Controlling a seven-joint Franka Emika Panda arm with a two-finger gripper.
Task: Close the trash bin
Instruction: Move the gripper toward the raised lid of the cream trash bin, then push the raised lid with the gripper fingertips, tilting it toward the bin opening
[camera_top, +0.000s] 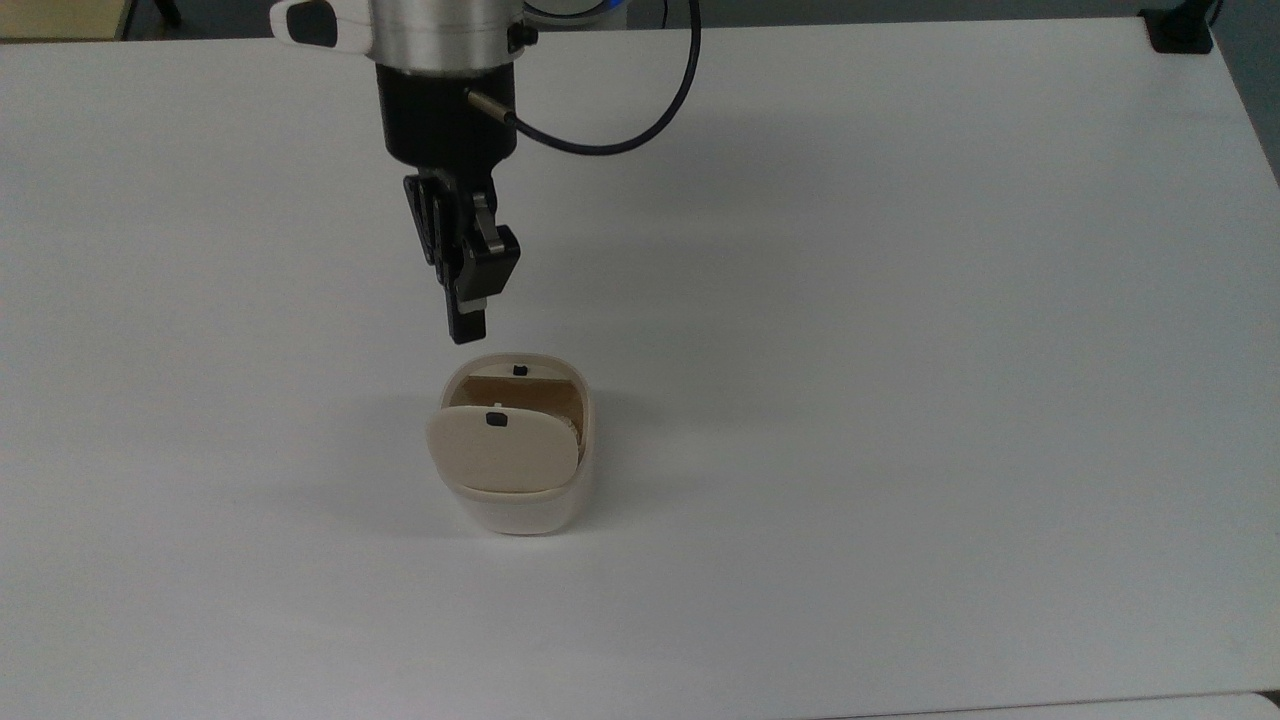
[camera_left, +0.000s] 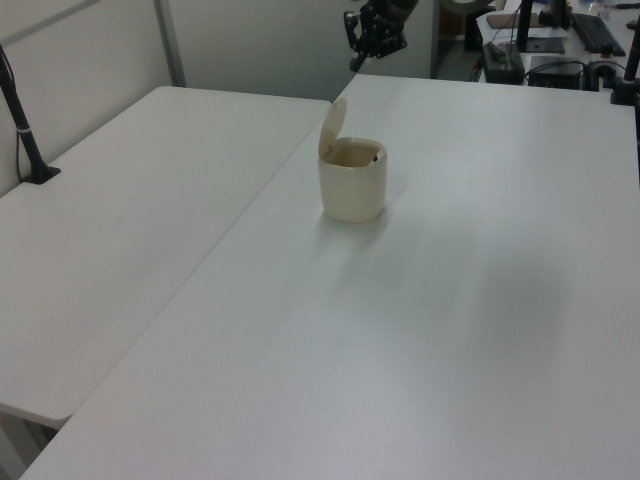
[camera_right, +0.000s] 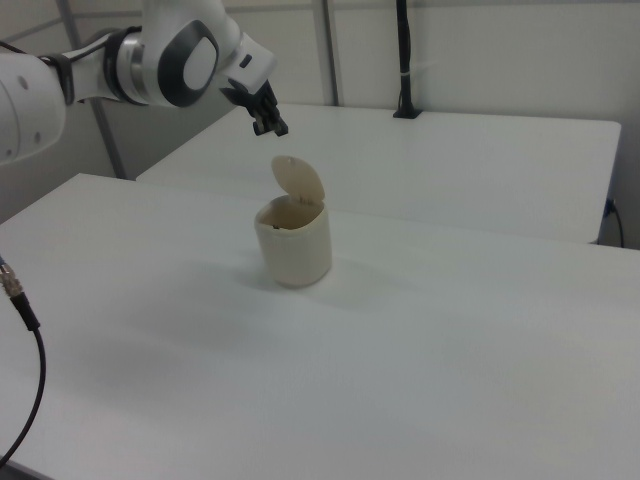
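The small cream rounded-square plastic trash bin (camera_top: 520, 455) stands mid white tabletop (camera_top: 900, 350), lid raised. At its 12 o'clock in the top view, the black end effector (camera_top: 466, 325) hangs above, fingers narrowed together, holding nothing.

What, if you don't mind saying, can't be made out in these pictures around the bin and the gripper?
- Inside of the trash bin: the raised lid covers most of the opening in the top view.
- Lid hinge: behind the lid, top view.
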